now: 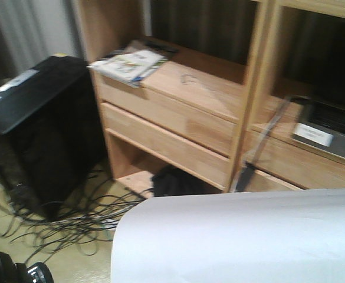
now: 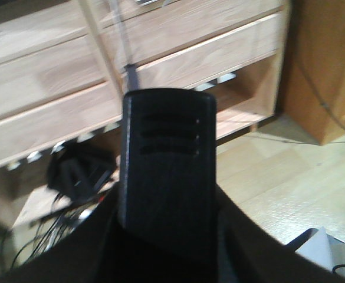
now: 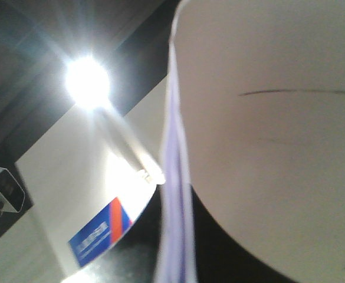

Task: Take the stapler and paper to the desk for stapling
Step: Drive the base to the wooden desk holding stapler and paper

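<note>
The black stapler (image 2: 167, 171), with three grooves near its end, stands up between the dark jaws of my left gripper (image 2: 169, 239), which is shut on it. The paper (image 1: 243, 236) is a big white sheet that fills the lower right of the front view. In the right wrist view the paper (image 3: 266, 130) is seen edge-on, and my right gripper (image 3: 175, 259) is shut on its lower edge, held up towards the ceiling. The fingertips of both grippers are hidden in shadow. The desk is out of view.
A wooden shelf unit (image 1: 184, 118) stands ahead, with a booklet (image 1: 131, 63) on one board and a white label (image 1: 312, 134) on another. A black computer tower (image 1: 36, 112) and tangled cables (image 1: 60, 218) are on the floor at the left. A black bundle (image 1: 175, 181) lies under the shelf.
</note>
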